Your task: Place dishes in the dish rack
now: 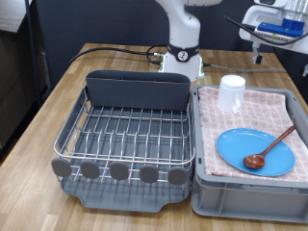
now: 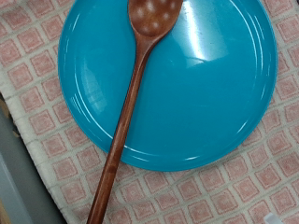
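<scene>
The spoon lay slantwise across the plate, bowl on the plate, handle running off onto the cloth, right of the empty rack. The hand showed at the exterior view's top right, open and empty; the wrist view looked straight onto the spoon.

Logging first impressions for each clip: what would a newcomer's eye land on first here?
The bright-blue plate on the pink checked cloth at the exterior view's right, with the wooden spoon lying across it. Behind it stands the white mug. At the left, the wire dish rack holds no dishes. The gripper is visible at the top right.
</scene>
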